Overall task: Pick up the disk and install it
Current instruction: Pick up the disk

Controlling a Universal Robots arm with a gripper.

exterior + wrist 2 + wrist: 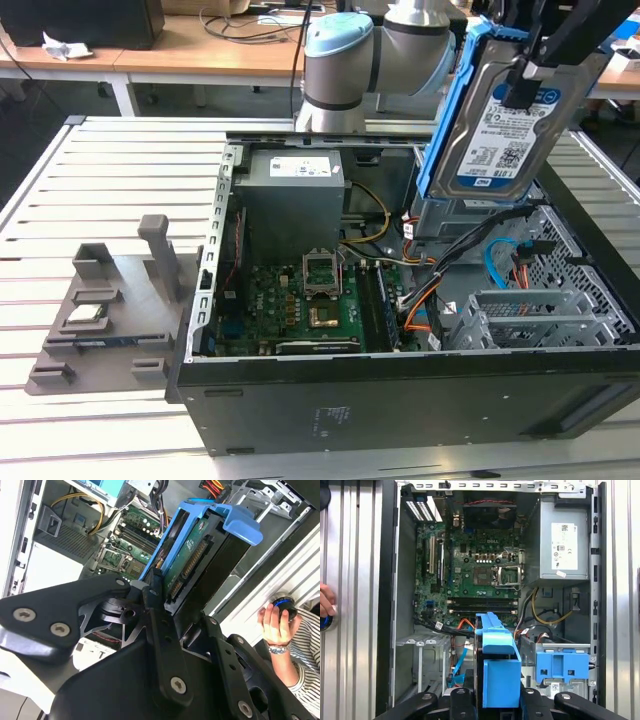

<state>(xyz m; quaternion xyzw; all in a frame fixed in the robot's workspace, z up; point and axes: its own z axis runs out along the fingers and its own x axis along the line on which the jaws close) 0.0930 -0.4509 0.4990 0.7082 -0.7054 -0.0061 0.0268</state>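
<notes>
The disk (505, 130) is a silver hard drive with a white-and-blue label and a blue plastic frame. It hangs upright and tilted above the open computer case (400, 390), over its far right corner in the exterior view. My gripper (522, 92) is shut on it from above, black fingers clamping its faces. In the second wrist view the disk (192, 555) juts out edge-on from the gripper (156, 596), its connector edge showing. The first wrist view looks down past the disk's blue frame (497, 667), held in the gripper (497, 702), into the case.
Inside the case lie the motherboard (475, 560), a grey power supply (565, 542), cables, and a grey cage with a blue latch (562, 664). A grey fixture (110, 310) sits on the slatted table at the exterior view's left. A person's hand (276, 622) rests beside the case.
</notes>
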